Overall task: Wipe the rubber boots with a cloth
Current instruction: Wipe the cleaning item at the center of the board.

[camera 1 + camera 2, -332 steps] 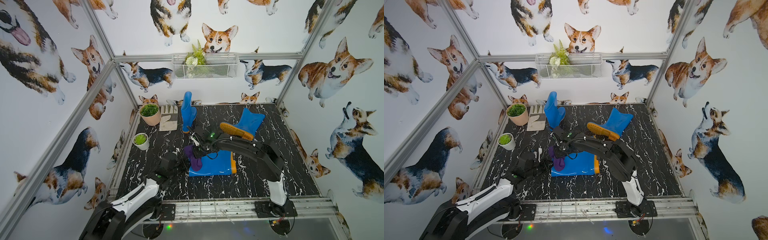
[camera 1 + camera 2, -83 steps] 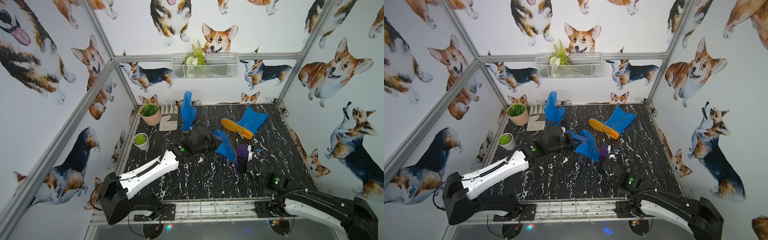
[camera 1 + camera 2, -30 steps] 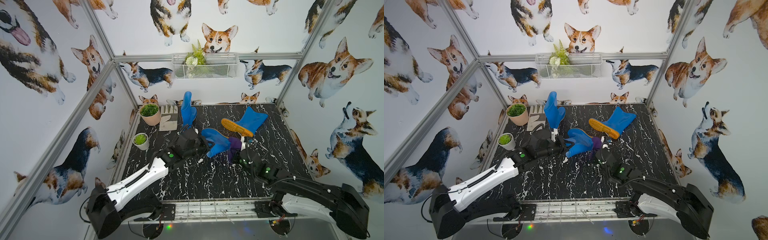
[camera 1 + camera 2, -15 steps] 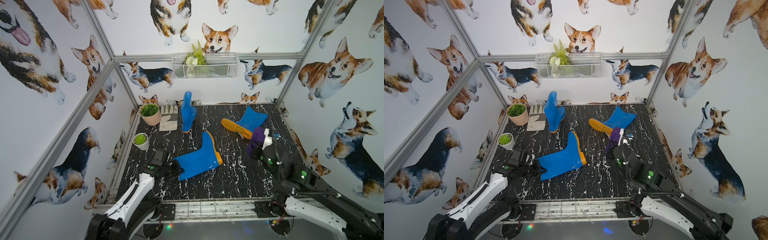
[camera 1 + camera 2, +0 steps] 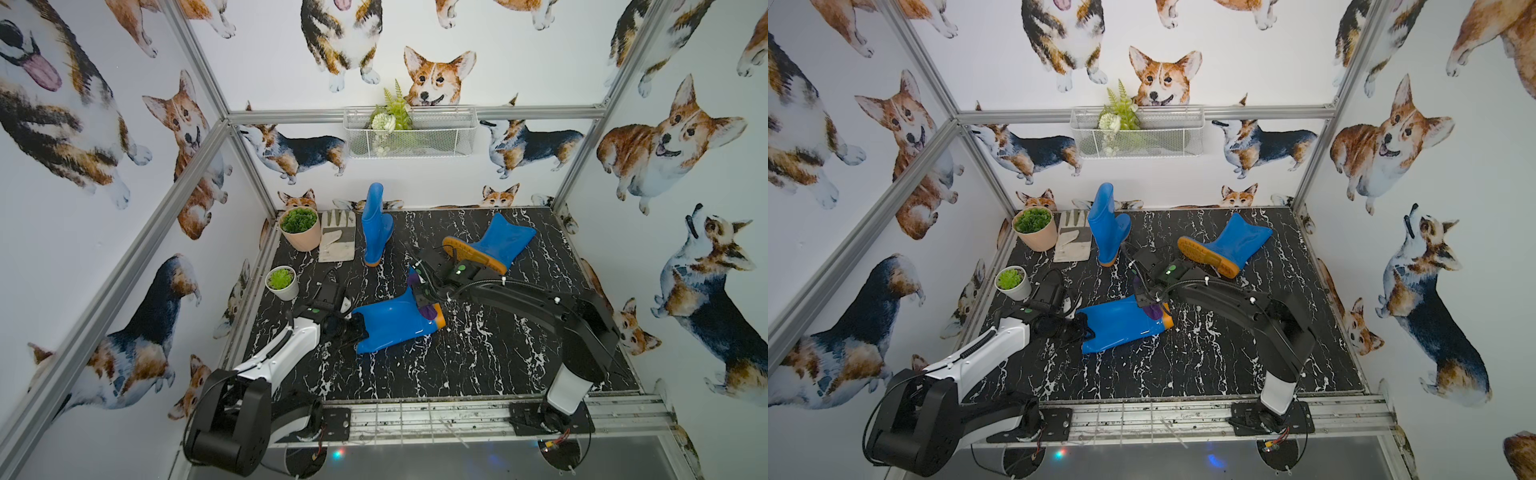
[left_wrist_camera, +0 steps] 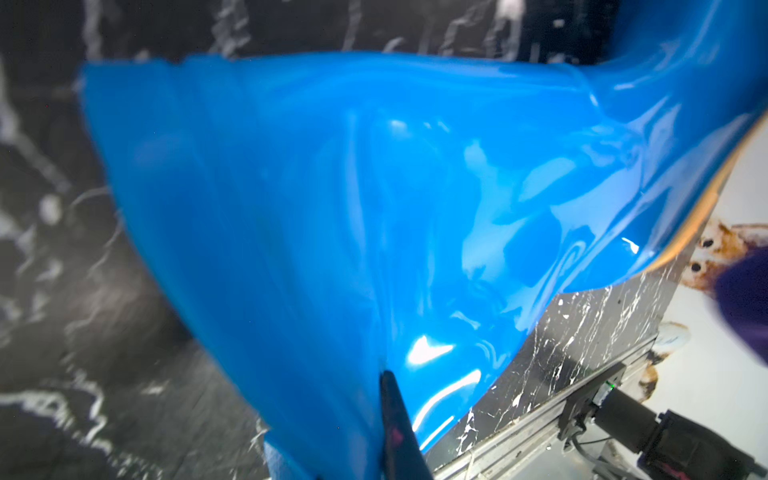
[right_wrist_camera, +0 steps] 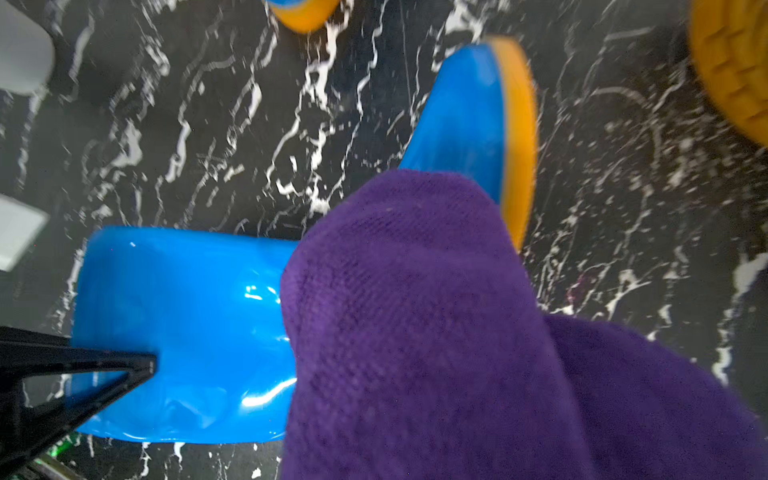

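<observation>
- Both top views: the centre boot (image 5: 392,326) lies on its side on the black marbled table (image 5: 478,365), sole toward the right arm.
- The left gripper (image 5: 352,328) is clamped on the boot's shaft rim.
- The right gripper (image 5: 420,293) is closed on the cloth (image 5: 427,311), which drapes onto the boot's ankle beside the sole.
- The standing boot (image 5: 374,226) is upright at the back. The tipped boot (image 5: 498,245) lies at the back right, well apart.
- Left wrist view: the glossy shaft fills the frame. One black finger (image 6: 395,415) presses against the shaft wall.
- Right wrist view: the cloth (image 7: 415,332) hides the right gripper and covers the ankle. A finger (image 7: 83,370) of the left gripper sits at the shaft opening.
</observation>
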